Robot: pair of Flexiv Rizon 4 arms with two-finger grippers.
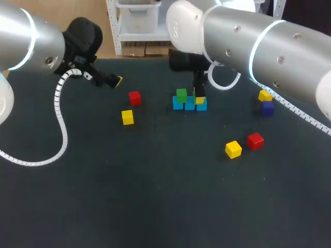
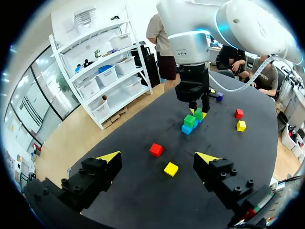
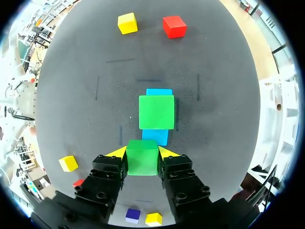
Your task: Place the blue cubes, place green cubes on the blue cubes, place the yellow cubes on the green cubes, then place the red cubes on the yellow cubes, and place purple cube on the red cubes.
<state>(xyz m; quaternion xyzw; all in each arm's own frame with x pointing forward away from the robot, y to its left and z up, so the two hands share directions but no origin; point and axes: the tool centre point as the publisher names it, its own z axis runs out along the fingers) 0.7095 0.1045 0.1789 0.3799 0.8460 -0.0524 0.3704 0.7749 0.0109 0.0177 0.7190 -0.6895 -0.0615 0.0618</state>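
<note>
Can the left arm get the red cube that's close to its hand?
Probably yes: the left hand is open and empty, and the red cube sits just ahead of it, with nothing in between.

Green cube [image 1: 181, 94] on blue row [image 1: 189, 105]; 2nd green cube [image 3: 142, 157] held above.

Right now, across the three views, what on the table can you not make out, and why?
Right wrist view: the third blue cube sits under the held green cube; contact unclear.
Same view: a red cube is half covered by the right fingers.
Left wrist view: the purple cube is too small for detail.
</note>
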